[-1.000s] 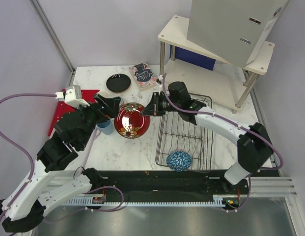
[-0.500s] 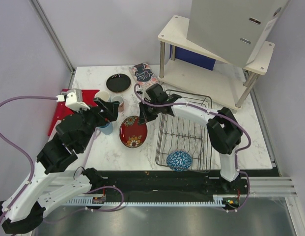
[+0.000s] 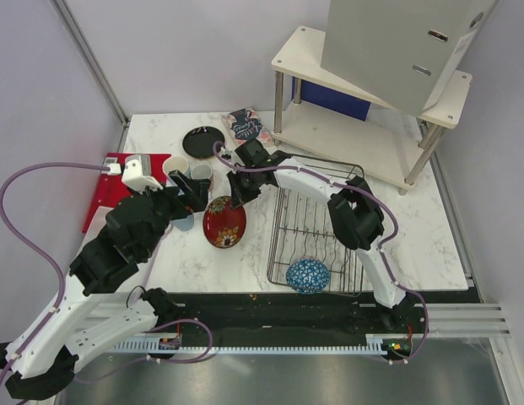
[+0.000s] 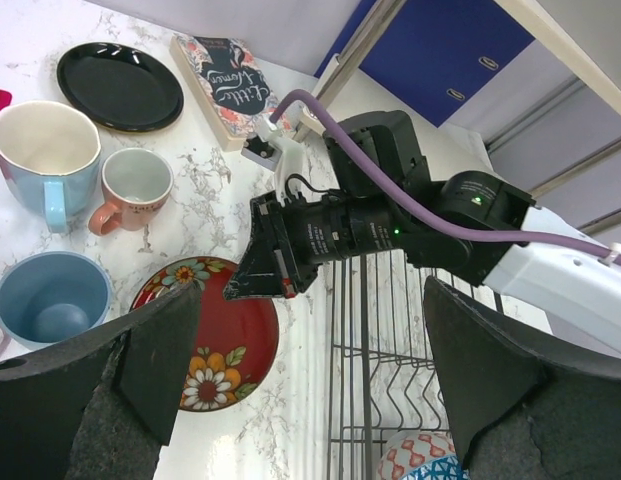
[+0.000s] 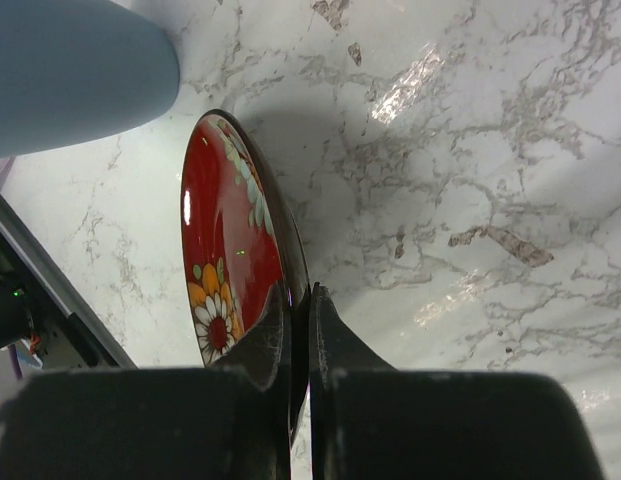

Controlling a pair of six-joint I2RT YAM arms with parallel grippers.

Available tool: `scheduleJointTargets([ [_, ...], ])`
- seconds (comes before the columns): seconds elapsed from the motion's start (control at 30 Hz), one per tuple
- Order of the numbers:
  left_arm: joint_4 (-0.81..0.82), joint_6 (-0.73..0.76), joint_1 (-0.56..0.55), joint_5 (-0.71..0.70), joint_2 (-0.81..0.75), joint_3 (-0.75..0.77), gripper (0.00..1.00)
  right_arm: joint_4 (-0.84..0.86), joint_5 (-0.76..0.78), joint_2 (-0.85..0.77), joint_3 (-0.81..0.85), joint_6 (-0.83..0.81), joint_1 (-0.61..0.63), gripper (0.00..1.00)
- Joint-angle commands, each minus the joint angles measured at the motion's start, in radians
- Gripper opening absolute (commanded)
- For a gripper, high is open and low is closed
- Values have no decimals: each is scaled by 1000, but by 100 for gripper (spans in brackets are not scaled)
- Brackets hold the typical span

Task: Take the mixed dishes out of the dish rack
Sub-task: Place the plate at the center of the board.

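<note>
Top external view: right tool (image 3: 237, 197) clenches the rim of the glossy red floral round plate (image 3: 224, 223), held tilted over the marble surface (image 3: 194, 263) at nine o'clock of the black wire dish rack (image 3: 316, 240), probably for laying flat; left tool (image 3: 192, 192) gapes empty.

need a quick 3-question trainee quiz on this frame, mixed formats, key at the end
1. True or false: the right tool is shut on the rim of the red floral plate.
2. Which dish sits in the dish rack? A) black plate B) patterned bowl C) pink mug
3. Fill in: the left tool is ___.
Key: 1 true; 2 B; 3 open.
</note>
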Motion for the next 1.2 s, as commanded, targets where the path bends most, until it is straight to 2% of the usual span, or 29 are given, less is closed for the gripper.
scheduleJointTargets([
  [0.0,13,-26,-1,11,0,-8,97,-23,-45,47,72,-11,4,0],
  [0.13,14,-28,0,14,-6,-15,97,-24,-41,75,66,-17,5,2],
  [0.23,13,-34,0,17,-6,-20,97,-24,-31,81,57,-17,4,10],
  [0.37,13,-37,0,20,-6,-23,97,-23,4,54,40,-23,4,28],
  [0.47,13,-38,0,23,-1,-23,97,-26,39,43,35,-29,1,36],
  [0.73,14,-40,0,26,0,-26,97,-36,163,31,37,-26,-5,41],
  [1.03,13,-38,0,29,3,-31,97,-36,324,-14,46,2,-50,43],
  [1.17,13,-37,0,31,2,-34,98,-15,386,-124,12,20,-62,42],
])
